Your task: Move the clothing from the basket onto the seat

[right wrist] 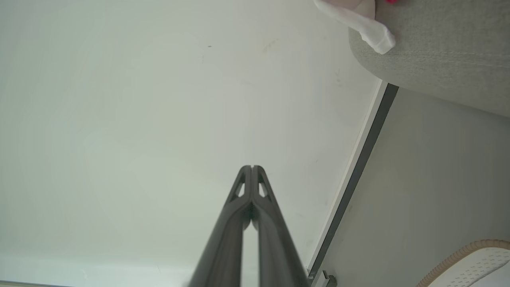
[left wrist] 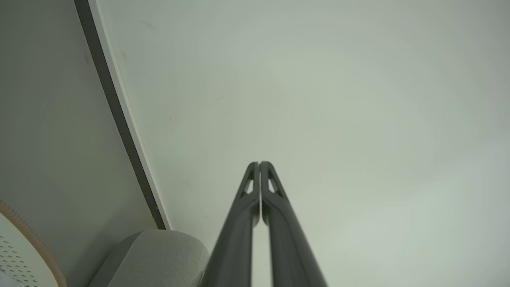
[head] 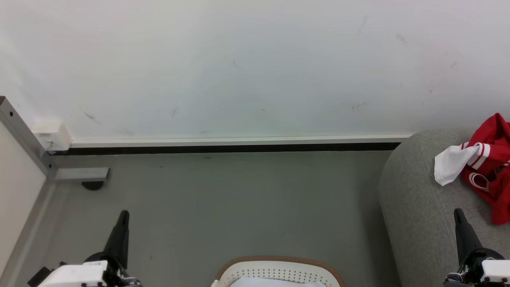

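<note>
Red clothing [head: 492, 159] with white trim and a white sleeve lies on the light-grey seat [head: 418, 199] at the right edge of the head view; a corner of the white sleeve [right wrist: 366, 26] hangs over the seat [right wrist: 446, 52] in the right wrist view. The white basket [head: 279, 271] with its tan rim sits on the floor at the bottom centre, with something pale inside it. My left gripper [head: 124, 213] stands shut and empty at the lower left, its tips [left wrist: 259, 163] touching. My right gripper [head: 458, 211] is shut and empty in front of the seat, tips [right wrist: 252, 167] together.
A white wall with a dark skirting strip [head: 223, 148] runs across the back. A grey metal frame with a foot [head: 79, 175] and a small white box [head: 51, 135] stands at the left. Grey floor [head: 239, 207] lies between the frame and the seat.
</note>
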{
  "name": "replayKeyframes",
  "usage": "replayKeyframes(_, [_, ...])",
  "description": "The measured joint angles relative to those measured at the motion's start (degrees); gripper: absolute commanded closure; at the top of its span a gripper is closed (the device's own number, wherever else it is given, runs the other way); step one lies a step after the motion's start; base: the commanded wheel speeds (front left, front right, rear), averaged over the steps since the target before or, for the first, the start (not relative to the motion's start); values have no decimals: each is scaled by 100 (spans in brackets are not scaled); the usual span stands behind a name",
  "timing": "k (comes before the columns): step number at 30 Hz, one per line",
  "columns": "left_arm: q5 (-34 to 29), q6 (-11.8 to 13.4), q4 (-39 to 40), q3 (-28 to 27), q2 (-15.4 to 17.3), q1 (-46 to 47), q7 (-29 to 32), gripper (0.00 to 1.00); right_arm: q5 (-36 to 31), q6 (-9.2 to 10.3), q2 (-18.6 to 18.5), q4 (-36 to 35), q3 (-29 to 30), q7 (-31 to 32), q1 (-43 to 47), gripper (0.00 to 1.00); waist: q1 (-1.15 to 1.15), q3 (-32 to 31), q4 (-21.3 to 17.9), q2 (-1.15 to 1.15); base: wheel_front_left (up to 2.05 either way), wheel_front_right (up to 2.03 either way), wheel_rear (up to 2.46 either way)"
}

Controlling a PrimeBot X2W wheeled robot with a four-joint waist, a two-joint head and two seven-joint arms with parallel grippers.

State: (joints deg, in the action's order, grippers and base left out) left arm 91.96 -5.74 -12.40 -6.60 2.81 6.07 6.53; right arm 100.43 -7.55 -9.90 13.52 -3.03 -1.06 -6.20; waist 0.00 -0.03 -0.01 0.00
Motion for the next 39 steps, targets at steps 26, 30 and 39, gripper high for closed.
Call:
replayKeyframes(26, [0,0,0,0,0,1,1,100,16,0,-25,-3,-22,-10,-1,100,0,0,0,0,0,0,0])
replayKeyframes(30, [0,0,0,0,0,1,1,100,18,0,-30,-3,-25,-11,-1,100,0,0,0,0,0,0,0])
replayKeyframes(39, [0,0,0,0,0,1,1,100,34,0,-37,-4,-33,-21,-1,100,0,0,0,0,0,0,0])
